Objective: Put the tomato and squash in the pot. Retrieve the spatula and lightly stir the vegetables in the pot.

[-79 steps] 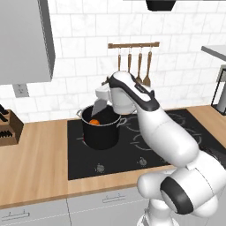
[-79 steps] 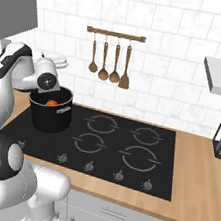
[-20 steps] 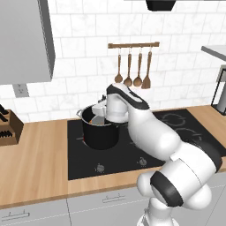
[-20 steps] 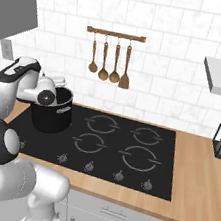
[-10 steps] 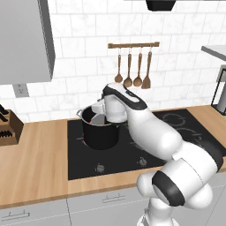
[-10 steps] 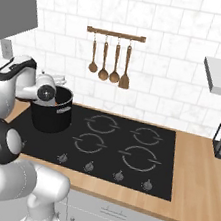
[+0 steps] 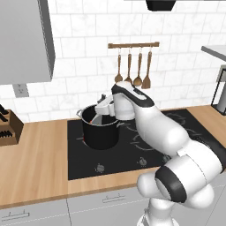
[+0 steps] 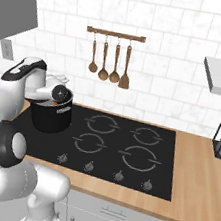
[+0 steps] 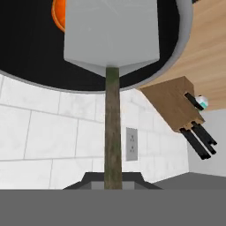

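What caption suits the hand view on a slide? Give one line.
Shut pincer holds the spatula by its handle, grey blade inside the black pot beside an orange vegetable; knife block on the counter.

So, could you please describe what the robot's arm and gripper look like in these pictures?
The arm is made of glossy white, rounded segments with dark bands at the joints, the broadest a black ring low on its body. A round dark disc sits on the wrist. The gripper ends in small dark grey finger tips. No cables or lettering are visible.
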